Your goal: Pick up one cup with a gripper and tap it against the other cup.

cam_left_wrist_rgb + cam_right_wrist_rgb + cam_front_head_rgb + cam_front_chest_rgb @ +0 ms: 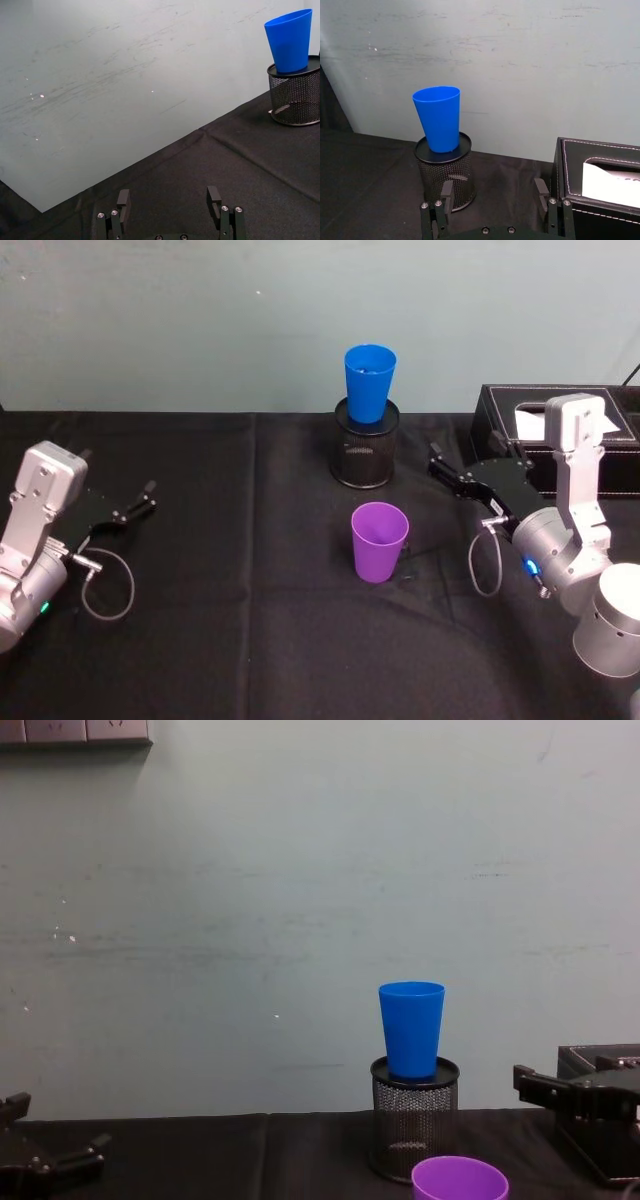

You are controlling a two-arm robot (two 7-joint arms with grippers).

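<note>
We see the purple cup (379,540) upright on the black table (230,640), near the table's middle, mouth up, nothing touching it. In the chest view just its rim (460,1180) pokes up at the near edge.

Blue cup (369,382) sits upright on the flat, closed top of the upturned mesh holder (364,448), which stands toward the table's far edge, directly behind the purple cup with a gap between them. The blue cup's base rests on the holder's flat top; its whole body sticks up above it. Same stack shows in the right wrist view (438,119) and left wrist view (290,40).

Right gripper (441,466) is over the table's right side, right of the holder and behind-right of the purple cup, clear of both. Its fingers (447,192) are spread apart with nothing between them. It points toward the holder and the wall.

Left gripper (135,506) is over the table's left side, well apart from both cups. Fingers (123,200) also spread, empty.

Black tissue box (560,425) sits at the far right corner, just behind the right arm; white tissue shows in its slot. In the right wrist view the box (600,175) is just beside one finger.
</note>
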